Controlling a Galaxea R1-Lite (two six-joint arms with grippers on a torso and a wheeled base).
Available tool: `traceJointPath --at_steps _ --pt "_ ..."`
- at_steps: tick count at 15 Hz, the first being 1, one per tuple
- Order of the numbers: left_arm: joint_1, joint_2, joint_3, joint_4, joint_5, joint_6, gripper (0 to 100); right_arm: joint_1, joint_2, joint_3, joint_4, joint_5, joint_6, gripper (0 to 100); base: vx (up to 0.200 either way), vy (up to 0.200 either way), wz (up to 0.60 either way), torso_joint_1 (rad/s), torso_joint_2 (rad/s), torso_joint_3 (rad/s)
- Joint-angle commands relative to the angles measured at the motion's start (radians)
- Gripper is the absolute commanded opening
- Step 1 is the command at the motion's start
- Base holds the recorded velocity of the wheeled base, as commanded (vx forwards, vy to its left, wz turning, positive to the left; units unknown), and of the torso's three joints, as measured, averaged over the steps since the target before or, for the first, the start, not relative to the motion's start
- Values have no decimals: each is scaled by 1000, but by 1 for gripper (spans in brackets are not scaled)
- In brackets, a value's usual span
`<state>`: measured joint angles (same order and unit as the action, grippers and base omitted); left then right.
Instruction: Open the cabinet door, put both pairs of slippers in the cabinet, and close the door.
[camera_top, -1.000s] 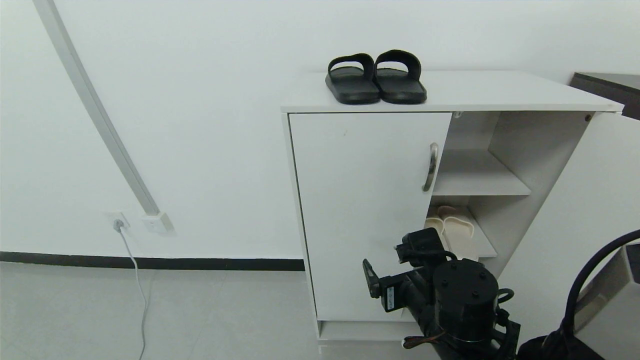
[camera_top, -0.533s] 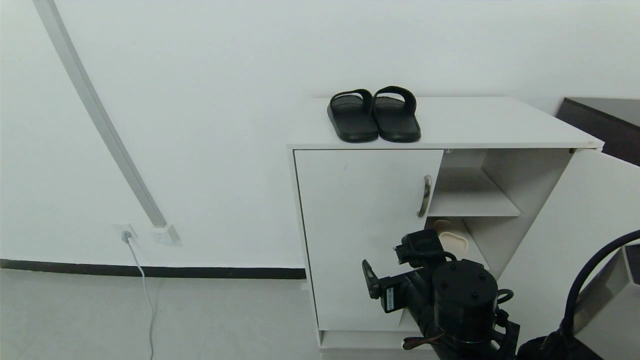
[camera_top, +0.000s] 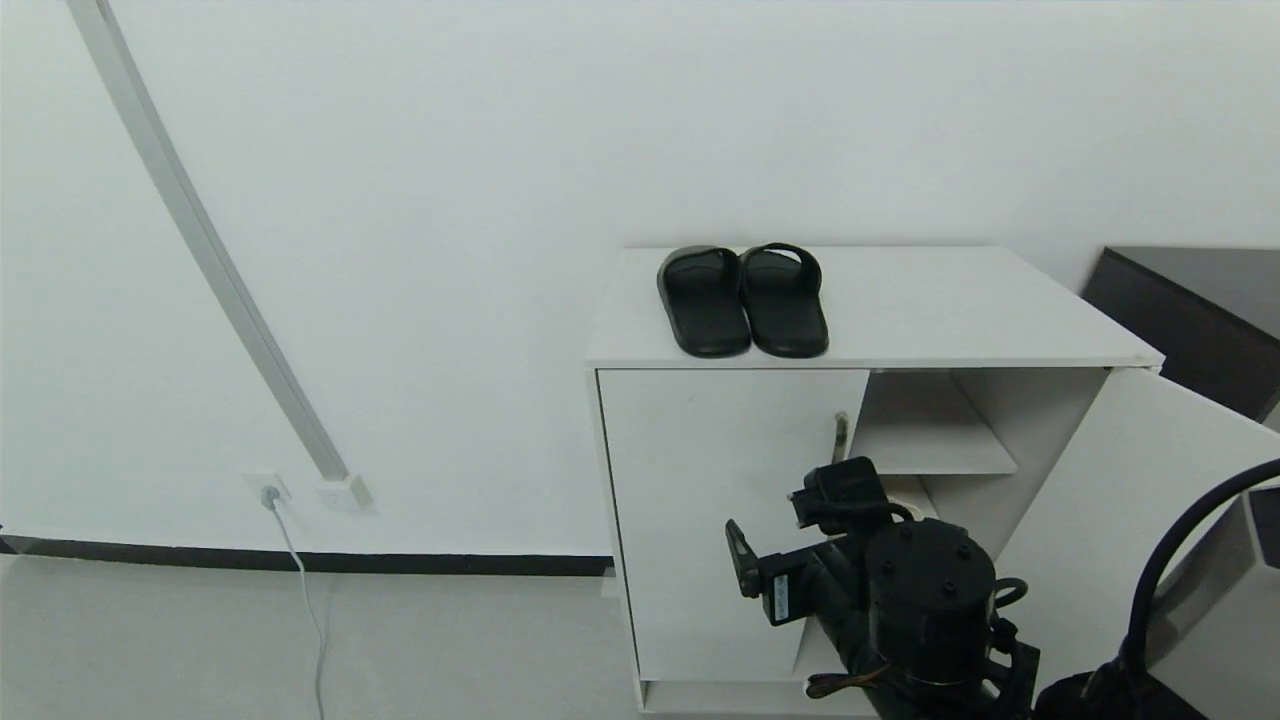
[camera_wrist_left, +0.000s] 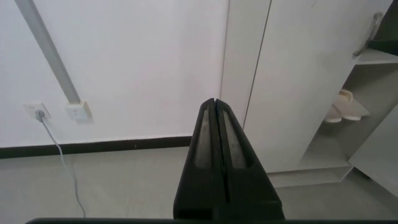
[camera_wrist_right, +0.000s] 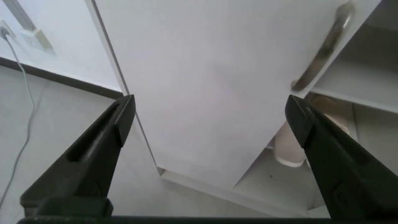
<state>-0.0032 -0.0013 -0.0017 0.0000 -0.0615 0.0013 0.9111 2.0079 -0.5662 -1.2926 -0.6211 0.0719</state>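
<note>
A pair of black slippers lies on top of the white cabinet. The cabinet's right door stands open, while its left door with a metal handle is closed. Inside, a pair of beige slippers rests on the lower shelf. My right gripper is open and empty, low in front of the closed left door. My left gripper is shut on nothing, off to the cabinet's left and above the floor.
A dark piece of furniture stands right of the cabinet. On the wall to the left are a slanted grey conduit and a socket with a cable hanging to the floor. Bare grey floor lies left of the cabinet.
The whole head picture has shifted: the cabinet sits lower in it and more of its top shows, so the camera has moved. The slippers and doors stand as before.
</note>
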Motion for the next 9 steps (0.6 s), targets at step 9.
traceJointPath --at_steps 9 --pt "0 1 0 0 0 0 0 0 2 0 -1 0 0 100 0 0 0 236 -561 -323"
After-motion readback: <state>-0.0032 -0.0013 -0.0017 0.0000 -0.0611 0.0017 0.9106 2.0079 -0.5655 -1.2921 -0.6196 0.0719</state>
